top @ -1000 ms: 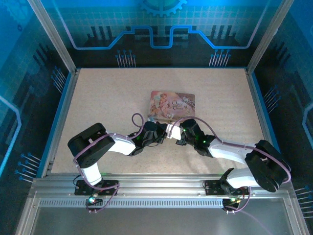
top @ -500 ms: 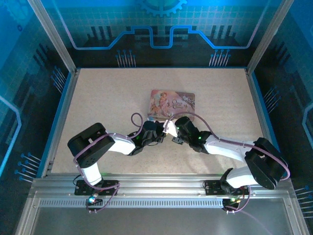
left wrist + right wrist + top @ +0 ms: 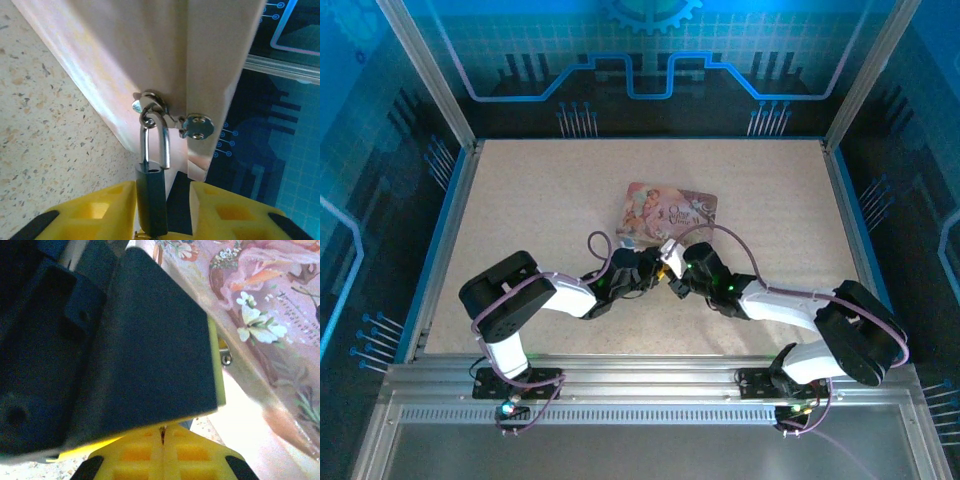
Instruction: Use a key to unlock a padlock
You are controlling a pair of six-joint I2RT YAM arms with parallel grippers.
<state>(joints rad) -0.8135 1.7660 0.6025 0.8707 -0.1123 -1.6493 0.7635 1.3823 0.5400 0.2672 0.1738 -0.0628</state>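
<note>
- Left gripper (image 3: 162, 212): I see its yellow pads opening around the body of the small dark metal padlock (image 3: 151, 197).
- Right gripper (image 3: 162, 437): pads pressed together, with a thin sliver (image 3: 161, 430) at the seam that's too small for me to identify.
- The padlock's silver shackle (image 3: 155, 137) hooks through the hasp (image 3: 172, 120) on the flat pink picture-printed tin (image 3: 672, 208), just beyond both grippers.

The top camera looks down from high behind onto the whole table (image 3: 540, 200). The left wrist camera faces the padlock (image 3: 151, 200) on the tin (image 3: 150, 50) from very near. The right wrist camera, equally near, faces the tin's printed lid. All three views share the tin.
</note>
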